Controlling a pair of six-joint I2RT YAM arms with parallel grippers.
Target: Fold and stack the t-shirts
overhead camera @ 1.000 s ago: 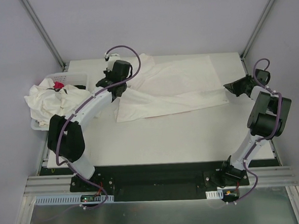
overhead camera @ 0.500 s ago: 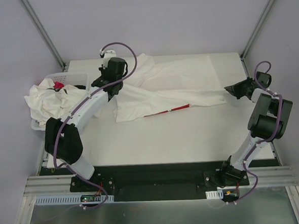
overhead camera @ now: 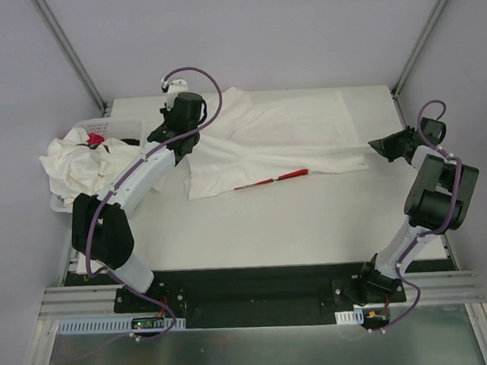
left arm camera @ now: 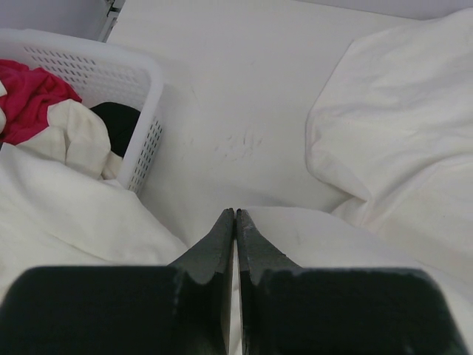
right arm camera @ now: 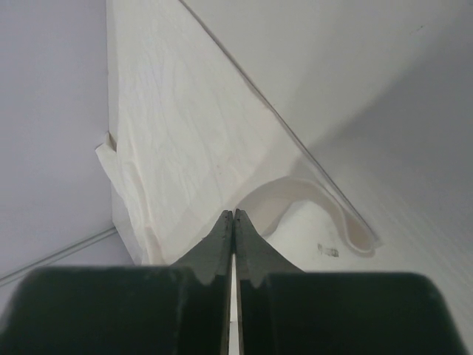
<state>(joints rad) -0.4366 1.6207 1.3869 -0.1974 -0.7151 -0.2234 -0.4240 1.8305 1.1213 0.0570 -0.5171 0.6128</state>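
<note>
One t-shirt point(overhead camera: 282, 139) lies spread on the table point(overhead camera: 312, 220); other t-shirts point(overhead camera: 77, 164) overflow the basket point(overhead camera: 114, 124).

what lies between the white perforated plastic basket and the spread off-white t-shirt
Only bare white tabletop, seen in the left wrist view; the top view shows the left arm above it.

A robotics lab test cell is indicated: white worktop point(overhead camera: 312, 220) boxed in by plain grey wall panels point(overhead camera: 259, 33) and aluminium struts point(overhead camera: 70, 52). A left arm point(overhead camera: 136, 185) and right arm point(overhead camera: 430, 196) are bolted to a black base plate point(overhead camera: 258, 285) on slotted aluminium rails point(overhead camera: 77, 302), with purple cables point(overhead camera: 195, 72) left exposed.
</note>
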